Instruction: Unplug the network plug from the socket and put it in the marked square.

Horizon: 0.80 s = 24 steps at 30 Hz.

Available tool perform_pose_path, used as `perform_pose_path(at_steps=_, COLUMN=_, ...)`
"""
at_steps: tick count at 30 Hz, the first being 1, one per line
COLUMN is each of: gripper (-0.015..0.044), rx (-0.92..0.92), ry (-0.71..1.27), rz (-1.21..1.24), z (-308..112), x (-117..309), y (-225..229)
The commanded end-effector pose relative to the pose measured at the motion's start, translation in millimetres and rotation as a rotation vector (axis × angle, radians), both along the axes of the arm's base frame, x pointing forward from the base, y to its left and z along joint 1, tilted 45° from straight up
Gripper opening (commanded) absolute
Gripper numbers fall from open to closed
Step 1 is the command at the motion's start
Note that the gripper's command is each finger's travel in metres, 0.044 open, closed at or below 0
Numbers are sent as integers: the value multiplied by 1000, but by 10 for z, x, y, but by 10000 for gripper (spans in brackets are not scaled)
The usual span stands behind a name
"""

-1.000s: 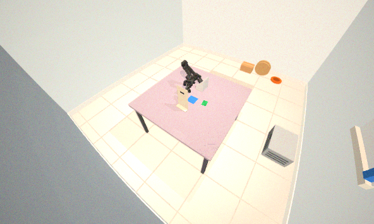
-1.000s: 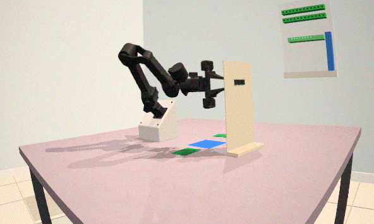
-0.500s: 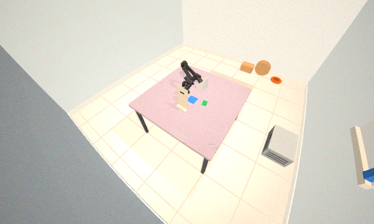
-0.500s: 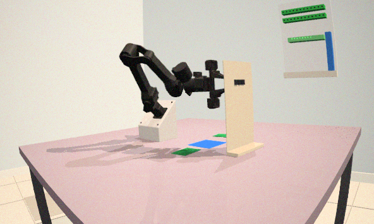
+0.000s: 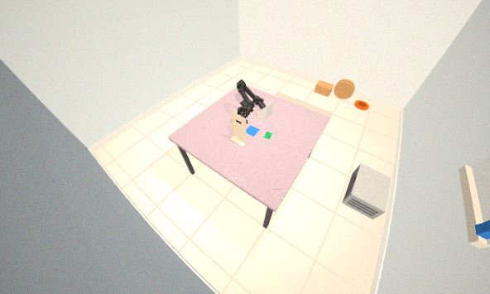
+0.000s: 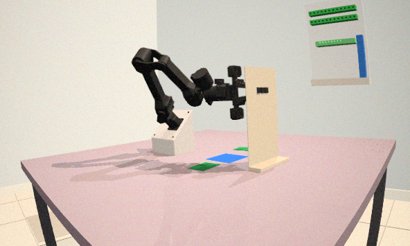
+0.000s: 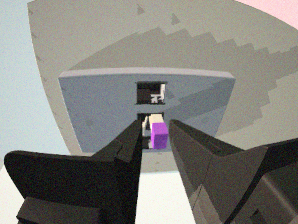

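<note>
The upright panel (image 5: 237,133) (image 6: 261,128) (image 7: 55,40) carries a blue-grey socket plate (image 7: 100,107). The plug (image 7: 159,136), with a purple end and a beige part behind it, sits in a socket below the dark upper socket (image 7: 145,93). My gripper (image 6: 242,92) (image 7: 154,125) is partly open, with one finger on each side of the plug and thin gaps showing beside its purple end. The tab cannot be made out clearly. The panel hides the fingertips in the exterior view. A blue square (image 5: 252,131) (image 6: 226,158) lies on the table.
One green patch (image 5: 268,135) (image 6: 204,166) lies beside the blue square, and another green patch (image 6: 242,149) lies partly behind the panel. The panel's foot (image 6: 271,163) rests on the table (image 5: 265,170) (image 6: 166,201). The arm's pale wedge base (image 6: 164,145) stands behind.
</note>
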<state>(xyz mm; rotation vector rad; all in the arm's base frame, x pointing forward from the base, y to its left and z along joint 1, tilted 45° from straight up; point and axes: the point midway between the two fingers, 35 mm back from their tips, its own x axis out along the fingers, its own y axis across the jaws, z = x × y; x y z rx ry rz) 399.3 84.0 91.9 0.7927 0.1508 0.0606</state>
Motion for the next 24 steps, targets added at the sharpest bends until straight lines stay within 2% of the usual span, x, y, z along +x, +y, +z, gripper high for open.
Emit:
perform_pose_path(at_steps=1, gripper=64, rx=-6, ry=2, rz=5, z=-6, x=3, y=5)
perform_pose_path(at_steps=11, gripper=0, rx=-6, ry=2, rz=5, z=-6, x=3, y=5)
perform_pose_path(at_steps=24, gripper=0, rx=-6, ry=2, rz=5, z=-7, x=-54, y=6)
